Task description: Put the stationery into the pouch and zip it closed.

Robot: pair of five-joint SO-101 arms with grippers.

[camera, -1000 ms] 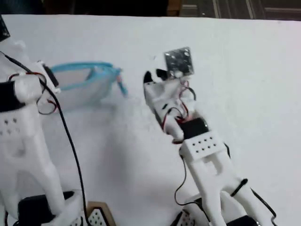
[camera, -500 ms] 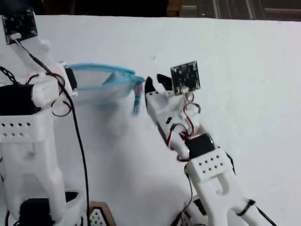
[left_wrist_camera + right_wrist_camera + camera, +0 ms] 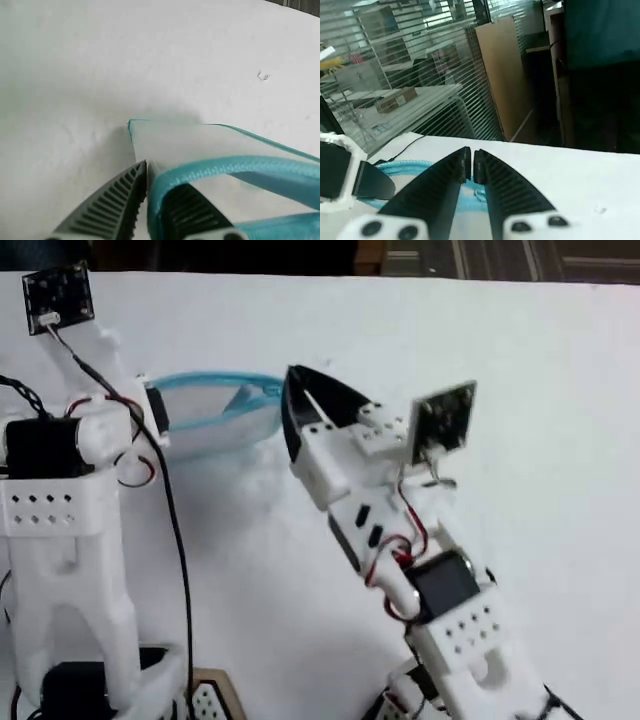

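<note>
Here, the pouch point(image 3: 215, 428), clear-walled with a teal zipper band along its rim, lies on the white surface point(image 3: 520, 360) at about ten o'clock from the middle of the high view. Its mouth gapes, with the teal band standing in a loop above the clear wall.

The left tool point(image 3: 151, 182) is pinching that rim at the pouch's nine o'clock end. In the left wrist view the teal band runs straight between the two ribbed dark fingers point(image 3: 117, 210), which close on it from both sides. A corner of the clear wall lies flat on the surface just beyond the tips. The left arm point(image 3: 60, 500) stands upright at nine o'clock in the high view, with a small camera board point(image 3: 60, 297) at its top.

The right tool point(image 3: 291, 375) sits at the pouch's three o'clock end, just beside the rim and raised above the surface, with its tips pointing toward eleven o'clock. The right wrist view shows its two black fingers pressed together at the tips, with only a hairline between them. Whether they touch the pouch I cannot tell. Past those tips the teal band shows low in that view. The right arm point(image 3: 440, 590) runs from five o'clock up toward the middle of the surface.
</note>
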